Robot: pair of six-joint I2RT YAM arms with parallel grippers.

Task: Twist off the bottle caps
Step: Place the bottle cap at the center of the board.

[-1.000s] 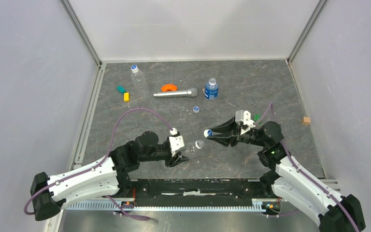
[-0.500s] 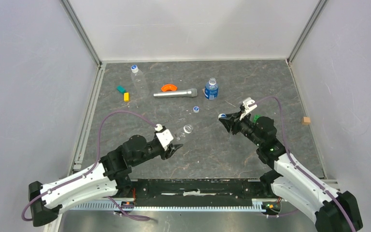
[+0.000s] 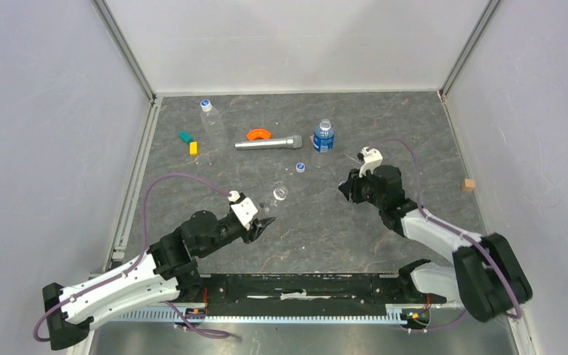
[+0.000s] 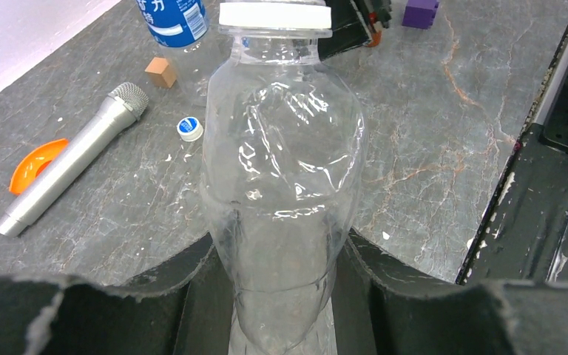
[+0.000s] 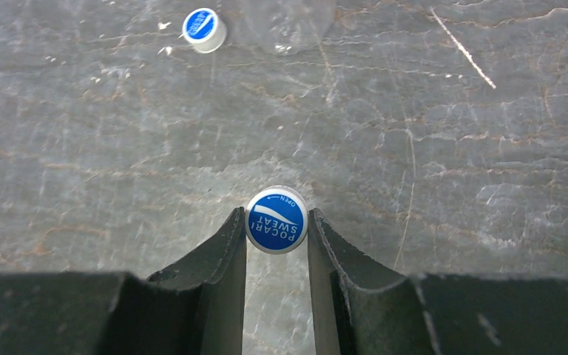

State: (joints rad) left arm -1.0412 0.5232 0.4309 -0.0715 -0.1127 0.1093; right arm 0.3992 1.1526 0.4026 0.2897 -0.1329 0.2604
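Right now my left gripper [image 4: 277, 255] is pinching the clear bottle [image 4: 281, 163] low on its body, one finger pressed against each side. The neck points away from me, out over the table [image 3: 325, 229]. A white ring tops the neck. From my wrist I cannot tell whether that is a cap or only the rim, though from above the mouth looks clear and uncovered.

My right gripper [image 5: 276, 222] is closed on the held cap [image 5: 276, 220], squeezing its white rim from both sides. The blue top with white lettering faces my wrist camera, with bare grey table behind it. The cap is clear of the surface.

Farther out, the loose cap [image 3: 300, 167] lies blue side up on the table, beyond my two grippers. Past it the blue-label bottle [image 3: 323, 137] stands upright and uncapped. The silver microphone [image 3: 269, 142] lies on its side just left of that bottle, with the orange curved piece [image 3: 258, 134] right behind it.

At the far left the far bottle [image 3: 211, 122] stands upright on the table, capped. A green block [image 3: 186, 136] and a yellow block [image 3: 193, 148] sit just beside it. A brown cube [image 3: 469, 184] rests near the right edge, well apart from everything else.
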